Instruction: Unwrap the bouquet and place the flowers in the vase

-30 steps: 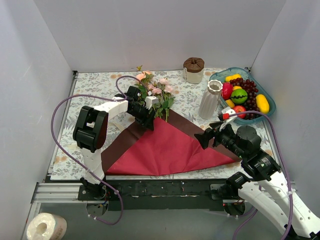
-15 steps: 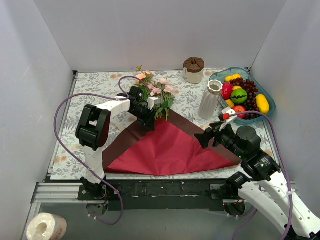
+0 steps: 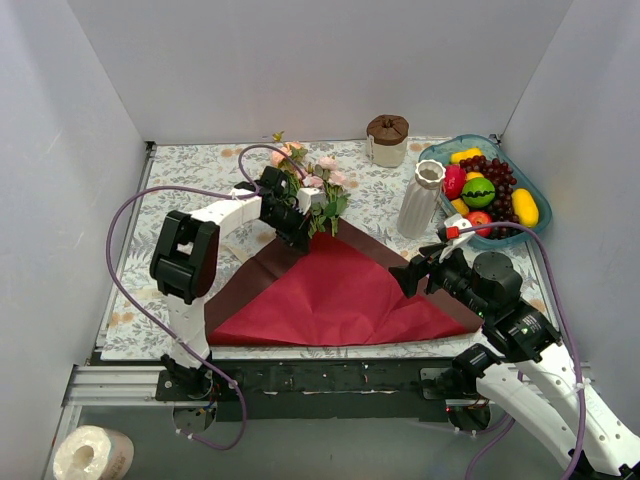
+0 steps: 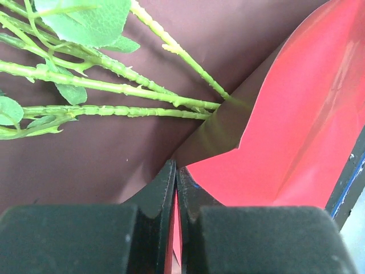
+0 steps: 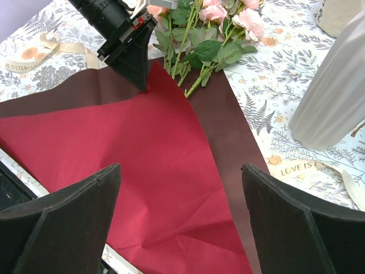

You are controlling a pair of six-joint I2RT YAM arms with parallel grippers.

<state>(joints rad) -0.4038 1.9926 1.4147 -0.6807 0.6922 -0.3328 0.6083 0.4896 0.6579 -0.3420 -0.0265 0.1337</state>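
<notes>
Flowers [image 3: 312, 182] lie at the far corner of the spread-out wrapping paper [image 3: 335, 295], with the blooms out on the table [image 3: 190, 170] and the stems across the paper's dark side. I see my left gripper [image 4: 175, 188] clenched on a folded paper edge, just beside the stems. My right gripper [image 5: 181, 228] hangs wide open over the paper's right part — holding nothing. The vase [image 3: 420, 200] stands upright just beyond it.
</notes>
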